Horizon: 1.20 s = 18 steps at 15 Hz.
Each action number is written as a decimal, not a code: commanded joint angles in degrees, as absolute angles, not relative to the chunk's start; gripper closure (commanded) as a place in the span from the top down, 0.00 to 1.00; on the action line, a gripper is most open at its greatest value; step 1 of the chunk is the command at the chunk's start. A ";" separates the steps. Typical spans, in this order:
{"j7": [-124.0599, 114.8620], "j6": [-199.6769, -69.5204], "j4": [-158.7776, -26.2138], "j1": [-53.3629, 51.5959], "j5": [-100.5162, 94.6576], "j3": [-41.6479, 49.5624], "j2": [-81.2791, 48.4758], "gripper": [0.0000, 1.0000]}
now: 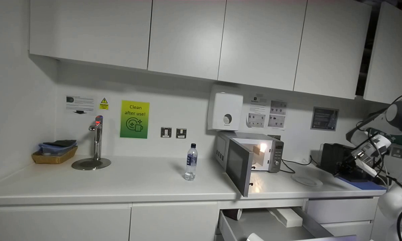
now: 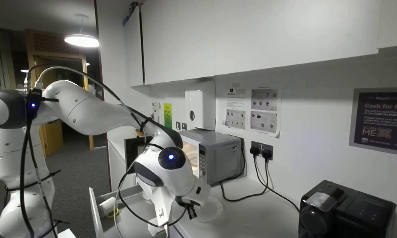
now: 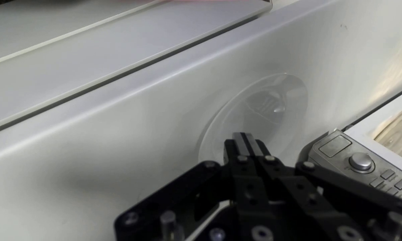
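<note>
Softly glossy, pale, round plate (image 3: 244, 113).

One clear plate (image 3: 254, 115) counted on one table (image 1: 137, 177), one microwave (image 2: 219, 155), one bottle (image 1: 191, 163), one tap (image 1: 98, 139), one basket (image 1: 55, 157), one wall dispenser (image 1: 227, 109), one green sign (image 1: 135, 119) — two black plugs (image 2: 254, 151) seen, one pulled-out drawer (image 1: 254, 223) shown.

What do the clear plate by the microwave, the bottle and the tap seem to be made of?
Plate: glass or clear plastic, glossy; it is see-through and catches bright glints, which fits either.
Bottle: probably clear plastic, glossy; transparent, with a drinks-bottle shape.
Tap: likely chromed metal, polished; silvery with bright highlights.
</note>
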State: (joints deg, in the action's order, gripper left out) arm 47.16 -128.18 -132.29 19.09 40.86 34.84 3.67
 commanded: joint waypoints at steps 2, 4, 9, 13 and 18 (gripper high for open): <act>49.34 -128.60 -132.66 21.10 41.81 33.27 4.68 0.00; 48.28 -128.16 -132.45 21.23 41.66 32.97 4.79 0.00; 47.39 -128.06 -132.27 21.24 40.80 32.58 3.74 0.01; 47.39 -128.06 -132.27 21.26 40.80 32.58 3.74 0.01; 48.35 -128.33 -132.41 21.64 42.05 32.78 2.96 0.00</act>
